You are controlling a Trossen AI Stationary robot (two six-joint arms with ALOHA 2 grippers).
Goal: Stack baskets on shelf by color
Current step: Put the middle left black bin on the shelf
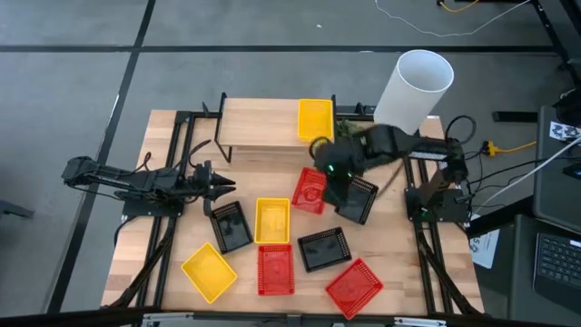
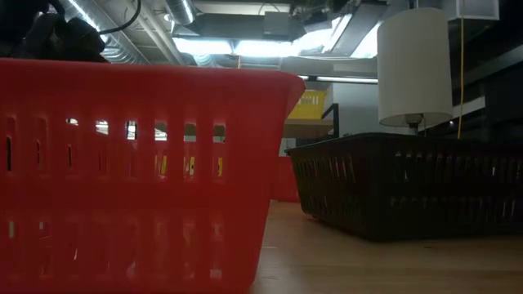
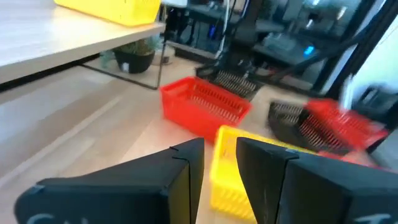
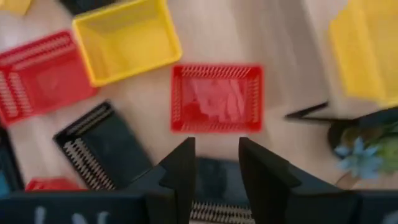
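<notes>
A: Right, starting at the right tool (image 1: 329, 169): it hangs over the middle of the tabletop (image 1: 163, 232), just near of the shelf (image 1: 259, 123). Fingers parted, nothing between them. Directly under it sit a red basket (image 4: 216, 98) and, nearer the arm, a black basket (image 1: 357, 198).

B: And the left tool (image 1: 222, 187)?

A: Low at the left side, fingers (image 3: 186, 165) apart with a narrow gap, empty, pointing toward a yellow basket and a red basket beyond it.

B: What's done so far?

A: One yellow basket (image 1: 315, 119) sits on the shelf, right of its centre. Loose on the tabletop: a yellow one (image 1: 209, 272) at the near left, a red one (image 1: 275, 269) near centre, a black one (image 1: 324, 248) to its right, and another red (image 1: 354, 285) at the near right.

B: Handling?

A: My guess is light, thin plastic mesh; stiff enough to keep its shape, though the walls probably flex under a pinch. Smooth, so it may slip or tilt. I'd take one by a side wall at the rim, one finger inside and one outside, midway along the edge so it hangs level.

B: Any writing?

A: None readable on the baskets or the shelf.
</notes>
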